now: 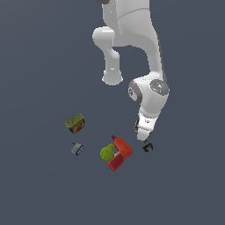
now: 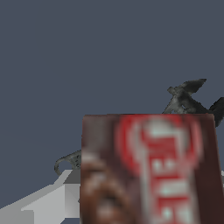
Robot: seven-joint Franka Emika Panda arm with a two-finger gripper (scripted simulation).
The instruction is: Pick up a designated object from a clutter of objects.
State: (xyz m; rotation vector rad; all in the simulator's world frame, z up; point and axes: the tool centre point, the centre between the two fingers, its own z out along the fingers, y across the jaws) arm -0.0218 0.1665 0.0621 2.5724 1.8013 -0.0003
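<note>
The designated object (image 2: 148, 170) is a dark brown-maroon box with a red label and white lettering. It fills the near part of the wrist view, sitting between my fingers. One grey finger (image 2: 48, 199) touches its side. In the exterior view only a sliver of the box (image 1: 136, 127) shows beside my gripper (image 1: 141, 135), which points down, low over the floor. The gripper appears shut on the box. The rest of the clutter lies to the exterior view's left, with the black wrench (image 1: 147, 147) just beside the gripper.
The black wrench (image 2: 186, 98) lies right behind the box. A red drill (image 1: 119, 154) and a green pear (image 1: 106, 152) lie close by. An olive-green box (image 1: 75, 123) and a tiny grey-blue item (image 1: 77, 149) lie farther to the exterior view's left.
</note>
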